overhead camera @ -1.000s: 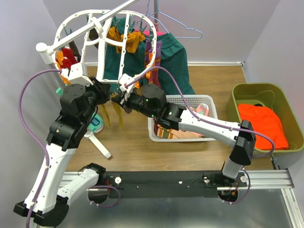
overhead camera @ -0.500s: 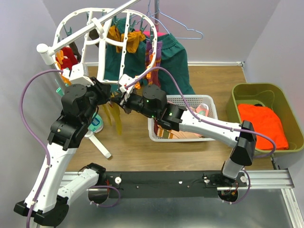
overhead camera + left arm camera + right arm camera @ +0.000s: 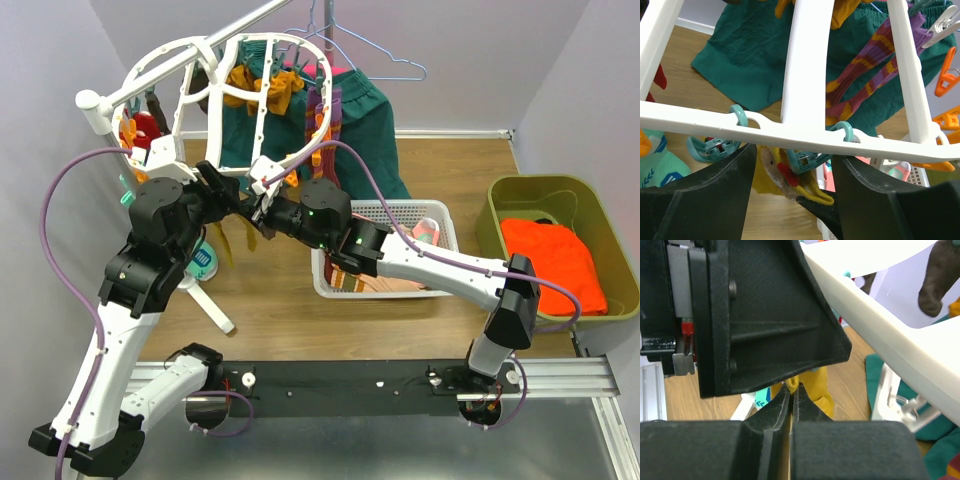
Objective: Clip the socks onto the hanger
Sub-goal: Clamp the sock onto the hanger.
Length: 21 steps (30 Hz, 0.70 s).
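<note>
Clipping step: the left gripper [image 3: 792,160] has its fingers apart, straddling a teal clip [image 3: 807,161] on the near edge of the hanger [image 3: 805,65], around its middle. The mustard sock [image 3: 771,175] seems caught in that clip, with the right gripper [image 3: 791,390] fingers pinched on its lower edge. Next, probably, the right lets go gently and both back away.

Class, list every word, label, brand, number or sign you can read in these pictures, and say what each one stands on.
No text can be read in any view.
The teal item below the hanger has white and blue marks, but they are too blurred to read as letters.
</note>
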### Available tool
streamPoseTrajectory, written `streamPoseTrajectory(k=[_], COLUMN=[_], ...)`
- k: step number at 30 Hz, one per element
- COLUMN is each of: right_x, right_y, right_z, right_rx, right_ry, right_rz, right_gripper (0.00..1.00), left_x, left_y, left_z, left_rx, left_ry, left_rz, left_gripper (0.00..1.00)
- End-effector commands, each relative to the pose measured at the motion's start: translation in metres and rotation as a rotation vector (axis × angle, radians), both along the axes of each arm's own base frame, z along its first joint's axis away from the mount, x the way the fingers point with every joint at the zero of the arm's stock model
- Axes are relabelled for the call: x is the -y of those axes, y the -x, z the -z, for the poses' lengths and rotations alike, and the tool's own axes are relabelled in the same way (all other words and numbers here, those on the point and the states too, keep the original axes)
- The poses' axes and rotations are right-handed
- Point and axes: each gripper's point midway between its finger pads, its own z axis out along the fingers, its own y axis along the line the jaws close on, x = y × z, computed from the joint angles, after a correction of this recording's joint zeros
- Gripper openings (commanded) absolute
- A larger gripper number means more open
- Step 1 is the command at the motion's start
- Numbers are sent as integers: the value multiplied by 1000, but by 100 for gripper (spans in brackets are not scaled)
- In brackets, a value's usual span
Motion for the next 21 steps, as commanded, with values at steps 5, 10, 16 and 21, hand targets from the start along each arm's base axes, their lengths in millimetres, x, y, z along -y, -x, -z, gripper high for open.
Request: streamPoseTrajectory(k=[5,10,16,21], right_x=[3,20,53,89], right_y=[10,18,24,22], right_z=[-31,-25,-1,4], right_rx=[15,-18,-92,-106], right_ry=[-62,-56,24,47], right_rz=[-18,-17,40,136], right_gripper=[45,61,68,72], left_x=[-13,-20,-13,7], left_y=[11,24,42,54], left_z=[-25,-36,-48,-53], left_rx=[39,49,80,85], left_ry=[-4,-12,34,86], left_rz=[-43,-49,22,138], left_gripper=[75,77,77,76])
